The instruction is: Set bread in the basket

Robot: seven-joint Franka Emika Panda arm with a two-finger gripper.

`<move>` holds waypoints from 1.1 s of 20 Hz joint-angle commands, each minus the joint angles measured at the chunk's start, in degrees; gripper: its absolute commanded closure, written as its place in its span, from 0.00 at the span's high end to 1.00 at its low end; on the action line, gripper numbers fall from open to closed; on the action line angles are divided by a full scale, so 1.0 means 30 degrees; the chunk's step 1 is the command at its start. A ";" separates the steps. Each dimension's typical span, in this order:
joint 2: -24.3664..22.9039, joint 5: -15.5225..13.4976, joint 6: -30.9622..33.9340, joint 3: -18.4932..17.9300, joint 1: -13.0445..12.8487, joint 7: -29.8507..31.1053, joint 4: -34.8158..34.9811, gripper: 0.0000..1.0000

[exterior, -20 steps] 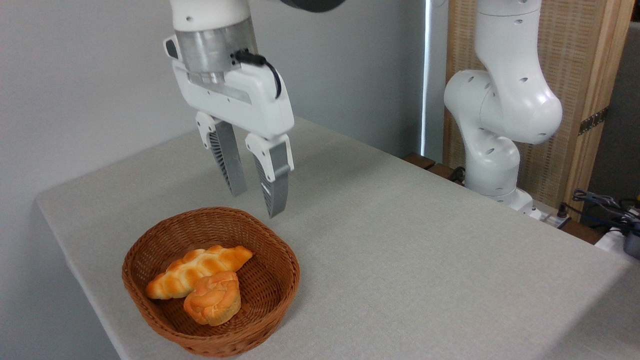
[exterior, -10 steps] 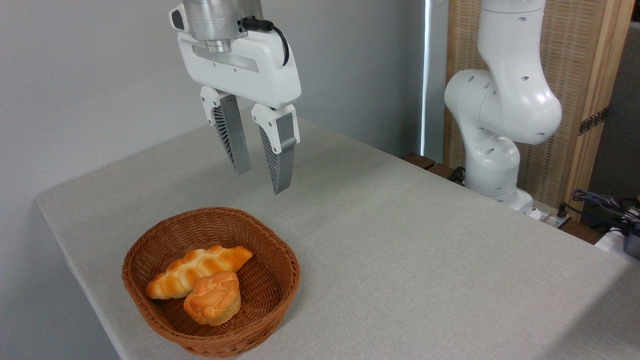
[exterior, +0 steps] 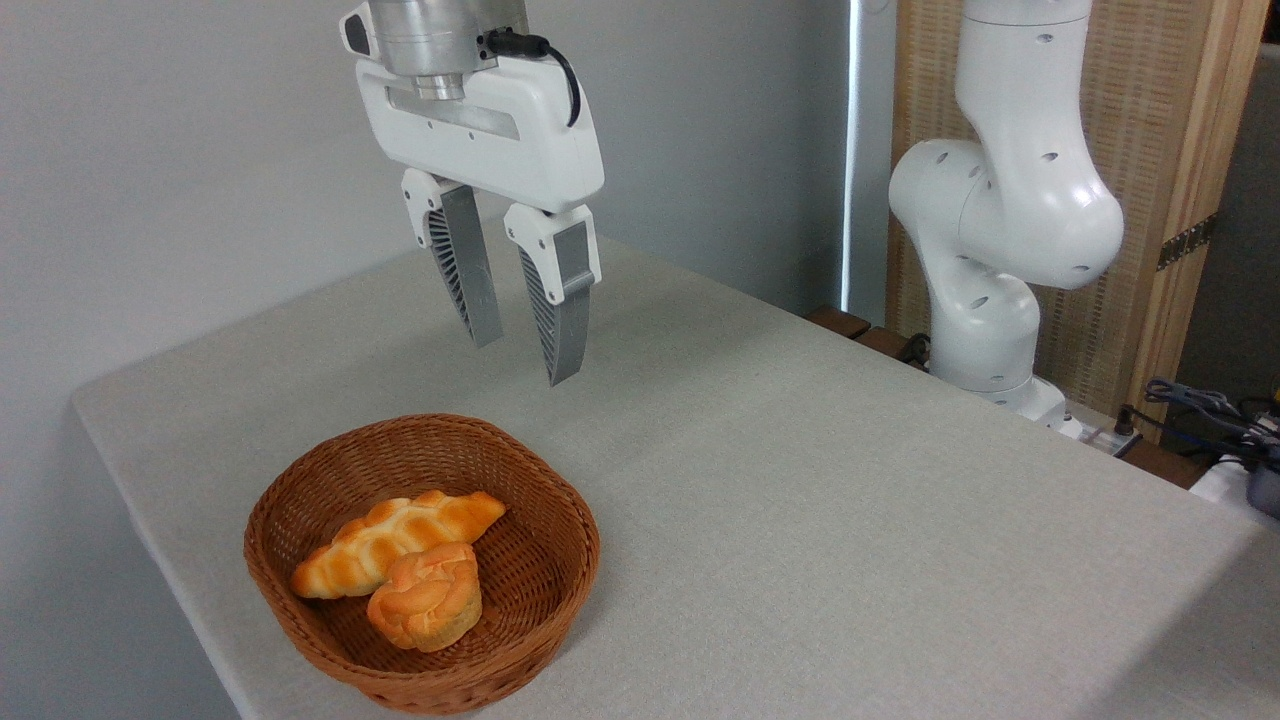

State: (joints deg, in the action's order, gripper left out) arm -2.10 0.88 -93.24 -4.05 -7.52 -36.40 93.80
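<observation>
Single fixed view, front of the counter (exterior: 800, 520).

Claw (exterior: 525, 360) hanging in the air above and behind the basket (exterior: 560, 590), well clear of its rim, fingers pointing down. Jaws fully open, gripping nothing; empty gap visible between the two grey fingers.

Bread (exterior: 425, 597) already down inside the basket, toward the near side of the basket floor, resting just against the braided loaf (exterior: 395, 540). From the claw: below, nearer the camera and a little to the left. No clear long axis on the bun, chunky and roundish with a knotted top; the loaf beside it long, running from the basket's lower left up toward its centre right.

Judged from this layout: placing done, nothing left to carry, only a retreat away from the basket remaining. Any such retreat free of obstacles, since nothing stands between claw and arm base (exterior: 990, 330) to the right of the basket.

Count: one basket, one bun, one braided loaf, one claw, one arm. Nothing else lying on the counter around the basket; cables and small gear off its far right edge, too small to tell apart.
</observation>
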 commanded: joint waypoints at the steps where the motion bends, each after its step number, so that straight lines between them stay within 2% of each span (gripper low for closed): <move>1: -0.0120 0.0233 0.0434 -0.0085 -0.0073 -0.0228 -0.0065 1.00; 3: -0.0120 0.0233 0.0434 -0.0056 -0.0073 -0.0931 -0.0065 1.00; 9: -0.0120 0.0087 0.0434 -0.0056 -0.0073 -0.1371 -0.0065 1.00; 11: -0.0091 0.0057 0.0434 -0.0056 -0.0073 -0.2422 -0.0065 1.00; 22: -0.0091 -0.0148 0.0463 -0.0085 -0.0073 -0.2369 -0.0065 1.00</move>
State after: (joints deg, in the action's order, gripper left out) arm -2.10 0.88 -93.23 -4.03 -7.57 -42.54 93.80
